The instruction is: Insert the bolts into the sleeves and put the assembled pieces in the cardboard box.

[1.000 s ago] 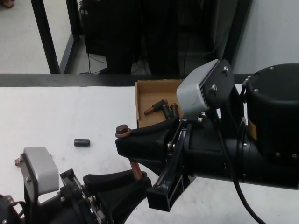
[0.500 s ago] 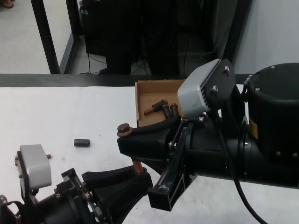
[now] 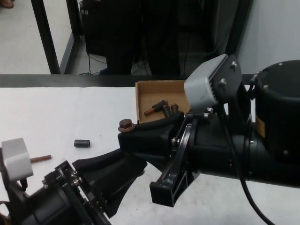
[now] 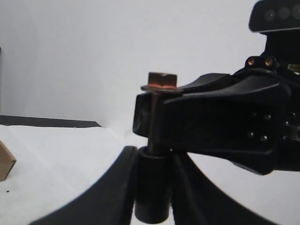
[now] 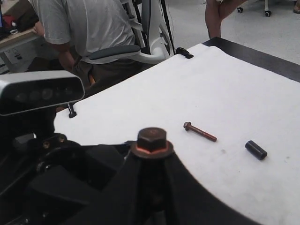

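Two grippers meet just in front of the cardboard box [image 3: 138,105], on the near side of its left corner, and the task's live pair is there. The right gripper [image 5: 151,161] pinches a copper bolt [image 5: 151,140] just under its hex head, shank pointing down, which leaves the lower end free to enter a hole. Below it the left gripper [image 4: 151,154] clamps a black sleeve [image 4: 151,187] upright between its curved fingers [image 4: 112,187], bore facing up to receive the shank. In the left wrist view the shank runs straight down to the sleeve's top; whether its tip is inside the bore cannot be told. I judge the step in hand to be the insertion itself, since holding both parts on one vertical line lets a plain downward push seat them. Inside the box lie several assembled pieces [image 3: 161,108]. Left of the box and nearer the arms, well apart from it, a loose sleeve [image 3: 81,143] lies on the white bench [image 3: 70,112]. Farther still from the box is a loose bolt [image 3: 41,158], likely the next pair
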